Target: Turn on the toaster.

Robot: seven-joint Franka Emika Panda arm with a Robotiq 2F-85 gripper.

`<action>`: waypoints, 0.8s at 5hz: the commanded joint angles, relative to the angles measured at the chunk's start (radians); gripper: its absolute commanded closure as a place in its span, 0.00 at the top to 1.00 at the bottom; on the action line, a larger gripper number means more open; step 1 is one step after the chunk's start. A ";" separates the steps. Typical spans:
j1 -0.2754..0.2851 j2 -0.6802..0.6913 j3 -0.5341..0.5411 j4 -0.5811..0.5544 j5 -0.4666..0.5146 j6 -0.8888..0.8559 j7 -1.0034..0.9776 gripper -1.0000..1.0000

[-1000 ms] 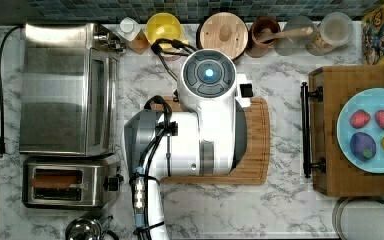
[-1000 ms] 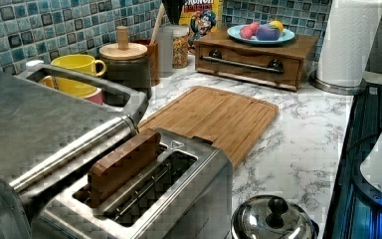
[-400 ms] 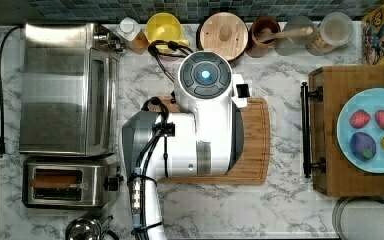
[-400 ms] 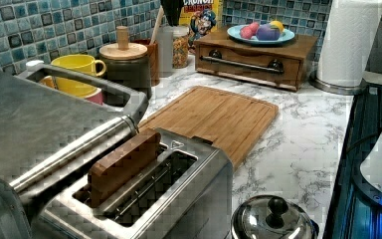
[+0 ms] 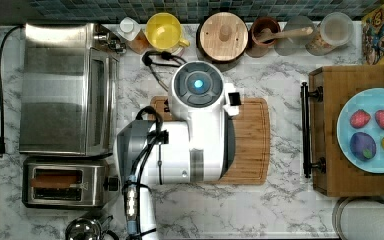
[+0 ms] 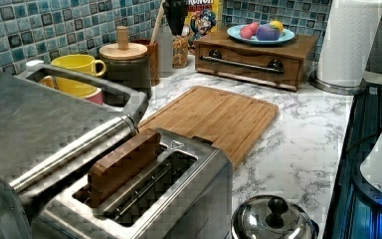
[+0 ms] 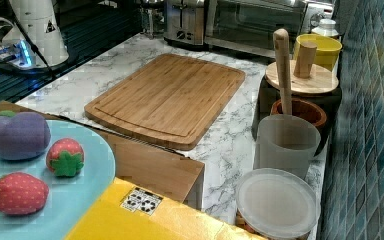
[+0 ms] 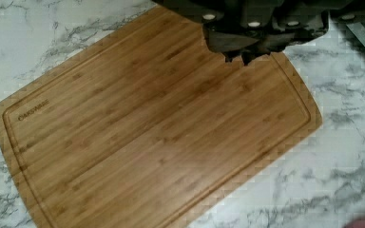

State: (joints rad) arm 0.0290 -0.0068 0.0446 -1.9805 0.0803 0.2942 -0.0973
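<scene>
The toaster (image 5: 62, 181) is a small steel box at the top view's lower left, with a brown slice (image 5: 55, 180) in one slot and a black knob (image 5: 111, 184) on the end facing the arm. In the left view the toaster (image 6: 179, 199) is close up and the slice (image 6: 124, 167) stands high out of its slot. In the right view the toaster (image 7: 185, 20) stands far back. My gripper (image 8: 238, 58) hangs shut and empty above the bamboo cutting board (image 8: 161, 133). My white arm (image 5: 200, 130) covers the board's left part, to the right of the toaster.
A large toaster oven (image 5: 67, 90) stands against the toaster. A pot lid (image 6: 273, 221) lies close in front of it. A yellow mug (image 5: 164, 30), a wooden-lidded jar (image 5: 223, 34) and containers line the back wall. A wooden drawer box (image 5: 330, 135) carries a plate of toy fruit.
The arm's upper part has shifted a little toward the top view's left, nearer the toaster side. The toaster, slice and board have stayed put.
</scene>
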 commanded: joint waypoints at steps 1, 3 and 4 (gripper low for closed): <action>0.102 -0.135 0.113 -0.232 0.093 0.095 -0.118 0.00; 0.106 -0.223 0.177 -0.347 0.157 0.128 -0.198 0.00; 0.152 -0.303 0.174 -0.439 0.192 0.205 -0.242 0.00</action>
State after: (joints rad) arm 0.1483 -0.2256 0.1989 -2.4238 0.2404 0.4304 -0.2571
